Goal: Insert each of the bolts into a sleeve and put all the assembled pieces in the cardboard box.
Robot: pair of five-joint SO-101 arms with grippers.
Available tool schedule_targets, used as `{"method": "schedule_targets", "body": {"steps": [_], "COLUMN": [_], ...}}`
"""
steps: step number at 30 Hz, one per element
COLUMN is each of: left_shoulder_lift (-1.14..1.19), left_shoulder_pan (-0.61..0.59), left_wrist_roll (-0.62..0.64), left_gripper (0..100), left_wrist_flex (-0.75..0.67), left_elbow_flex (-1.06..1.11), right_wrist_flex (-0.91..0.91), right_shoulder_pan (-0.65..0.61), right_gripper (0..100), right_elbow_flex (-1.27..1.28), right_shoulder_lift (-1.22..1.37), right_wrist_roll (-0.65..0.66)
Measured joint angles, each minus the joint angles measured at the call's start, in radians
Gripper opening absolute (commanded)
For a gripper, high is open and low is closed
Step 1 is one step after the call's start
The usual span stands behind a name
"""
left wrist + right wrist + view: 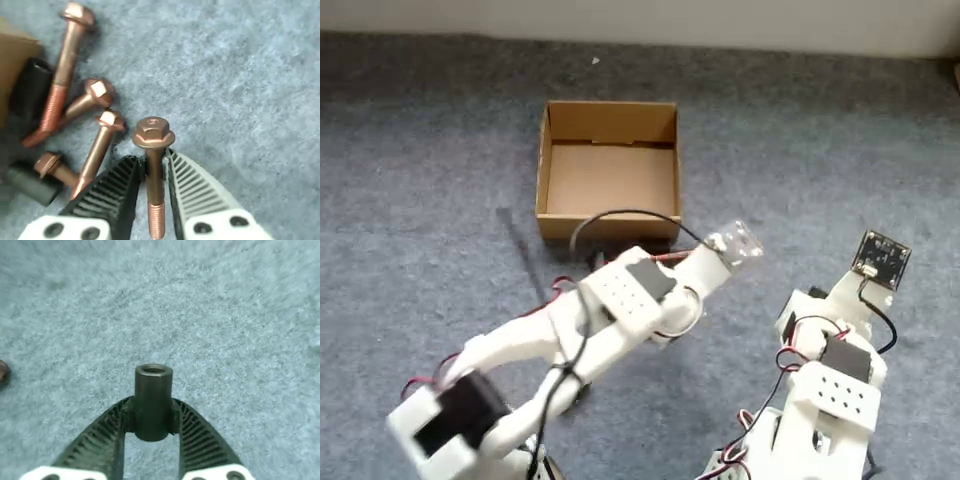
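Ribbed jaws of the left gripper (153, 162) pinch the smooth shank of a copper-coloured bolt (154, 135), its hex flange head outermost. Beside it, four loose bolts (97, 145) and two black sleeves (30, 90) lie on fuzzy grey carpet (240, 75). The right gripper (151, 410) clamps a dark, hollow, cylindrical sleeve (153, 387). The square cardboard box (607, 226) sits open just beyond the left arm's wrist.

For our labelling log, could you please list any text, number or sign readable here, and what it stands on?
None can be read. The cardboard box and the sleeve in the right gripper show no print; a mark on the head of the bolt in the left gripper is too blurred.
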Motion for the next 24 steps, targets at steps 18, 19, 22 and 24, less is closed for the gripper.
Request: {"method": "schedule_targets", "body": {"steps": [18, 19, 22, 24], "left_shoulder_lift": [-0.950, -0.997, -1.126, -1.198], "left_shoulder_pan": [-0.285, -0.304, -0.365, -0.388], "left_wrist_roll": [0.000, 0.000, 0.000, 0.000], "left_gripper": [1, 1, 1, 1], "left_wrist_flex": [-0.080, -0.092, -0.114, -0.117], "left_elbow_flex": [0.417, 0.436, 0.477, 0.496], "right_wrist_flex": [0.127, 0.127, 0.087, 0.035], "right_shoulder_pan": [-0.459, -0.511, -0.671, -0.766], "right_gripper": [0.5, 0.5, 0.5, 0.5], "right_elbow_flex": [-0.195, -0.204, -0.210, -0.210], "right_shoulder_lift": [0.000, 0.000, 0.000, 0.000], "right_wrist_roll": [-0.198, -0.201, -0.206, -0.206]}}
